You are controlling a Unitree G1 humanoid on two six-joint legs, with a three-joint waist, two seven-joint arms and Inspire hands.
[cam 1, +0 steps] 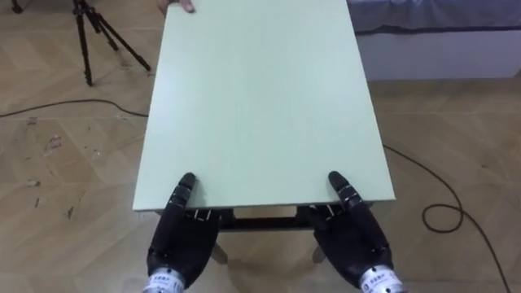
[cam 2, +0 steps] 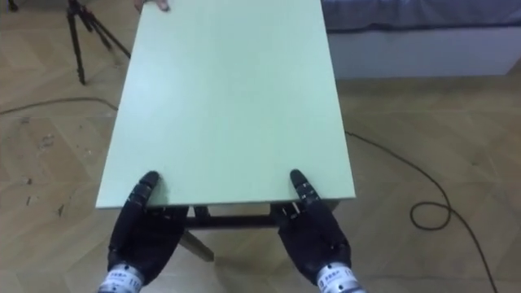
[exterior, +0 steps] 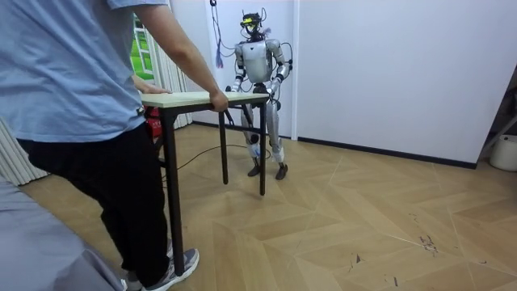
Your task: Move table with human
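Tabletop (cam 1: 260, 98) near edge is grasped by left hand (cam 1: 181, 240) and right hand (cam 1: 352, 238), thumbs on top; person (exterior: 81, 81) holds far end, tripod (cam 1: 88, 32) and bed (cam 1: 440, 45) flank it.

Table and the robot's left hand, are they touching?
Touching. In the left eye view the left hand reaches over the near edge of the table and rests on its pale green top, no gap showing.
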